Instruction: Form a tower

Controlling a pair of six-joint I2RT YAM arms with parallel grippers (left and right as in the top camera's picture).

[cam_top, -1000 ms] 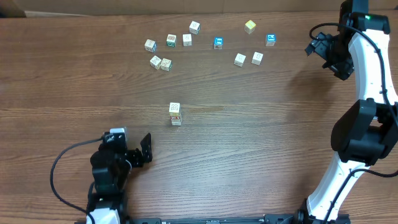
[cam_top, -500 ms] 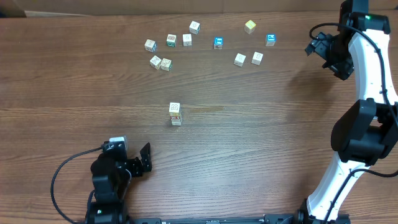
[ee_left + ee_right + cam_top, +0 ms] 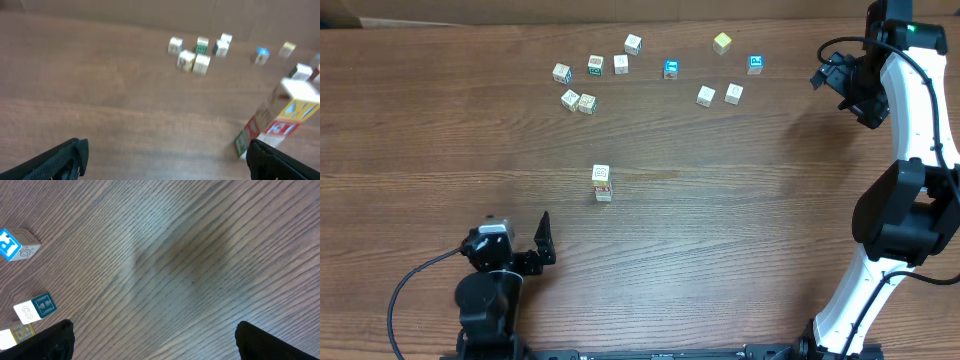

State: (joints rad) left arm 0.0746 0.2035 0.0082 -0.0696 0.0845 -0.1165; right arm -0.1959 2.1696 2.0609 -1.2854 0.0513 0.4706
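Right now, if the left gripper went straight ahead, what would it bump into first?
Probably nothing soon: the left gripper faces bare table. Far ahead sit several pale cubes. The tower stands just right of that line, though depth is unclear.

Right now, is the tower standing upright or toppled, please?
Upright: the tower stands as one stacked column, its cubes atop each other, nothing touching it.

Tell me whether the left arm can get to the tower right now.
Probably yes: the left gripper stands open, only bare table lies between it and the tower, and the loose cubes sit beyond the tower.
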